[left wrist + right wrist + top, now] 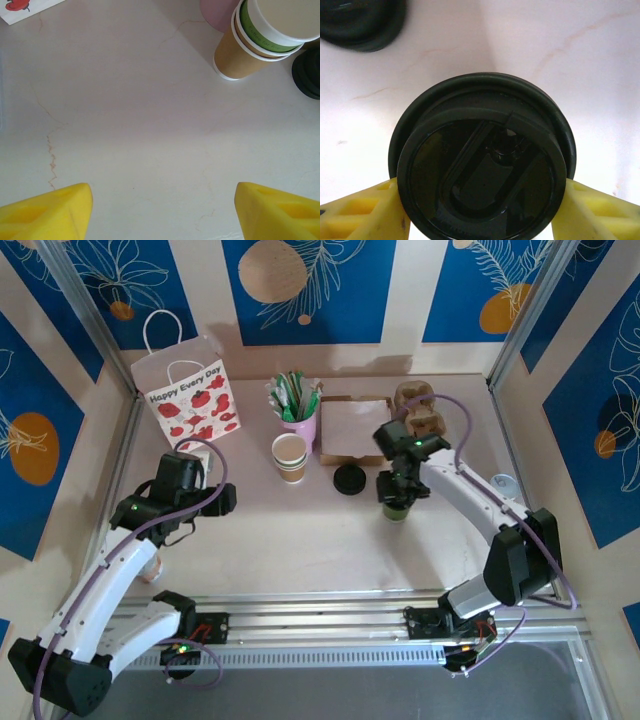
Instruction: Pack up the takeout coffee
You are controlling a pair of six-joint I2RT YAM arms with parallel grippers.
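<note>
Right wrist view: the right fingers (355, 212) press against opposite sides of the takeout coffee (480, 165) at about lid height. The cup is held upright above the bench (600, 75), squarely between them. I judge the carry to be the step in hand, with the lift already made. The left fingers (45, 212) stand wide apart over bare bench, holding nothing. Just beyond the coffee a loose black lid (360, 20) lies apart from it. From the top view, the tan cup (290, 457) stands further back and to the left. The paper bag (188, 400) stands at the far left, well apart from the coffee. The next move likely calls for a carry to the right that keeps the cup upright. That takes it towards the brown cup carrier, passing clear of the tan cup.
</note>
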